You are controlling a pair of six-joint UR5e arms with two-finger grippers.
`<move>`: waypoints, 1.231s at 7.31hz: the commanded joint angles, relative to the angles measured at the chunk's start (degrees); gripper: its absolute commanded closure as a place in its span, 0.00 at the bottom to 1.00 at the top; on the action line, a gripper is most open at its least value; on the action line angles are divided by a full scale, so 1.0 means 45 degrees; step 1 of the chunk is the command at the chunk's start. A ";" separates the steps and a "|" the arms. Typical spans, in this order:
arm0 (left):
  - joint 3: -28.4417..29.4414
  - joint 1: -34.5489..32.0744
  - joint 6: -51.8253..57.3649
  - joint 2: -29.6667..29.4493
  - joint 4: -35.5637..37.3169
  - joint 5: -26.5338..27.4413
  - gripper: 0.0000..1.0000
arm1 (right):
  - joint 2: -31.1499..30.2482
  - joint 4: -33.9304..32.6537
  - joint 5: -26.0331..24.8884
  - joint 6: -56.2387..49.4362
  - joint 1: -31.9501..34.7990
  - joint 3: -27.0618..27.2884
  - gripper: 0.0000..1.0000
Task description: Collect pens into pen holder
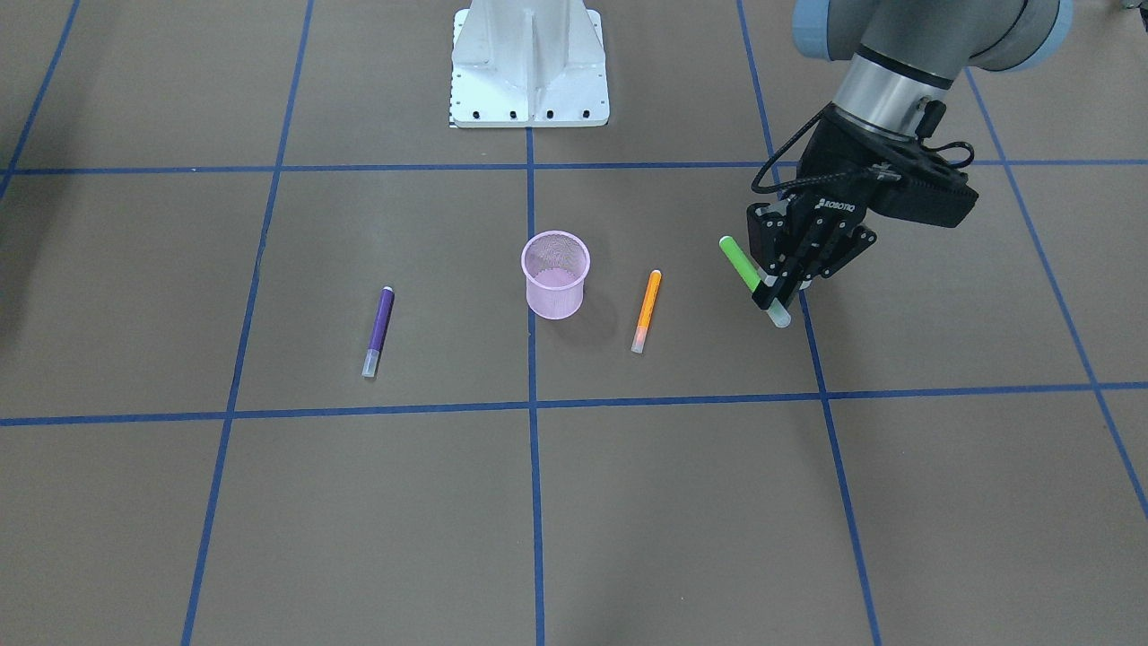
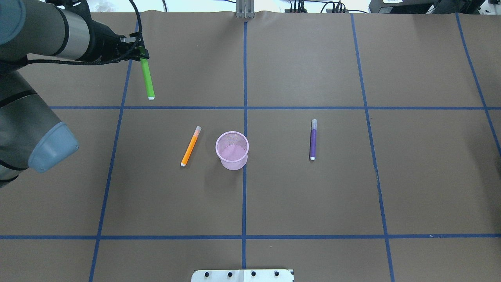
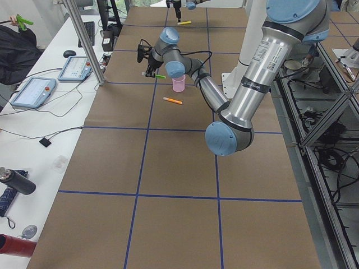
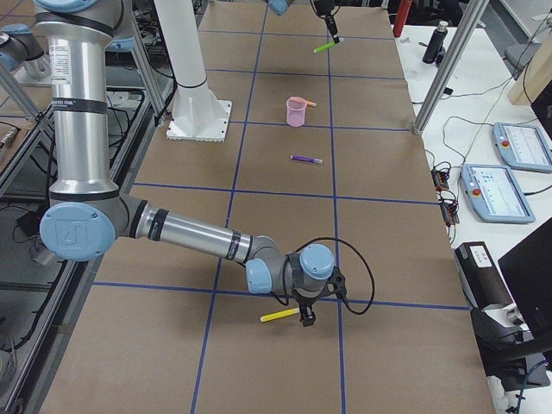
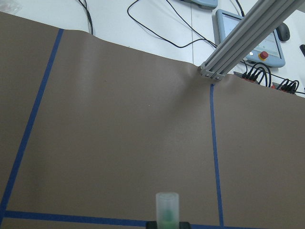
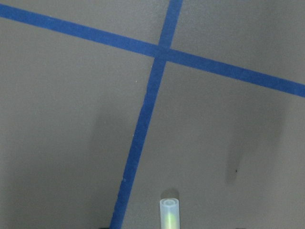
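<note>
Bearing ROBOTIQ lettering, the left hand clenches the green pen; right hand: cannot tell.

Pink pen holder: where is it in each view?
Front-facing: pen holder at centre.
Overhead: centre.
Exterior left: upper middle.
Exterior right: upper middle.
Left wrist: not in view.
Right wrist: not in view.
Landmark: orange pen lying beside it.

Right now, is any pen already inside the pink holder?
No, the pen holder shows only its bare mesh floor in the overhead view.
</note>
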 commanded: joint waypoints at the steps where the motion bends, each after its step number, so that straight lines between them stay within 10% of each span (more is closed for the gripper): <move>1: 0.0107 0.0002 0.0015 -0.0012 -0.0019 -0.0012 1.00 | -0.0019 -0.0008 0.0036 -0.0071 -0.0033 -0.0156 0.15; 6: 0.0206 0.0002 0.0015 -0.0129 -0.0019 -0.0012 1.00 | -0.0020 -0.0008 0.0076 -0.0052 -0.0326 -0.0411 0.28; 9: 0.0206 0.0002 0.0015 -0.0129 0.0000 -0.0012 1.00 | -0.0059 -0.0008 0.0076 -0.0052 -0.0326 -0.0528 0.54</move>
